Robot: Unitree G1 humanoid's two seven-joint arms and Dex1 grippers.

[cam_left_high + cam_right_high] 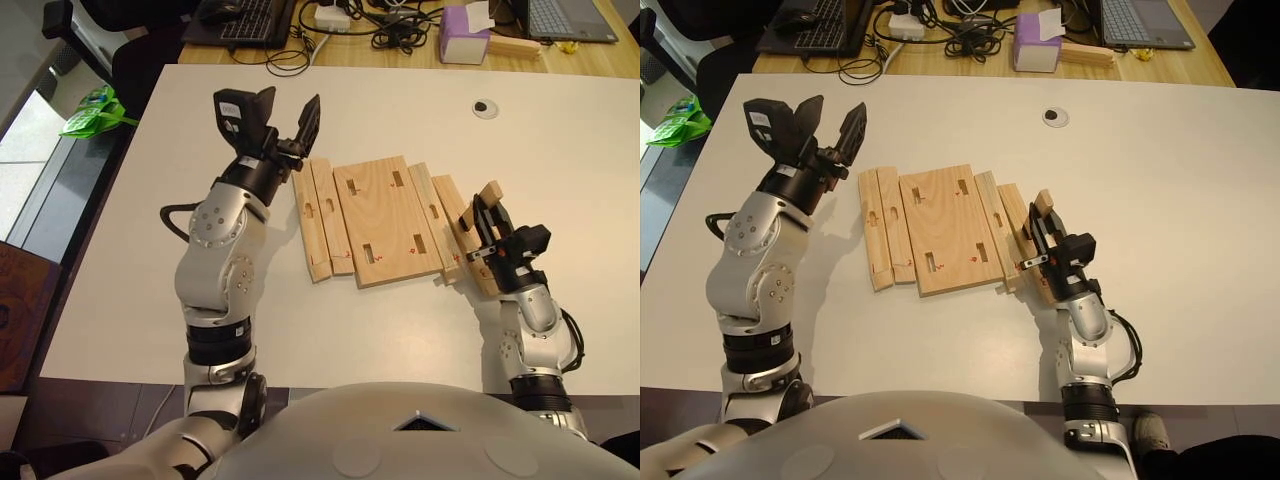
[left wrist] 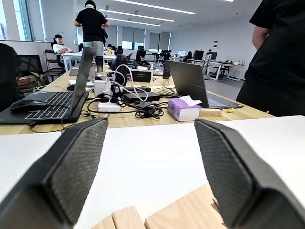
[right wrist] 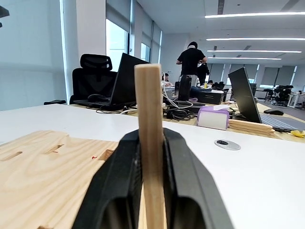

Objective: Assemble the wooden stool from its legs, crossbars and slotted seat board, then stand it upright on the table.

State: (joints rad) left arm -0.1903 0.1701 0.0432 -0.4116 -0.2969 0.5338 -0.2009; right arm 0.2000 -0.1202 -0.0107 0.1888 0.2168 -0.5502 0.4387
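Observation:
On the white table the stool parts lie flat in a row. The slotted seat board is in the middle, two slotted legs lie to its left and two more bars to its right. My left gripper hangs open above the table, just past the far end of the left legs, with nothing between its ribbed pads. My right gripper is shut on a short wooden stick, which is tilted upright at the right end of the row.
A small black round cap lies on the table at the far right. Beyond the far edge is a wooden desk with a purple tissue box, spare wood strips, a keyboard and cables. A green bag lies off the left edge.

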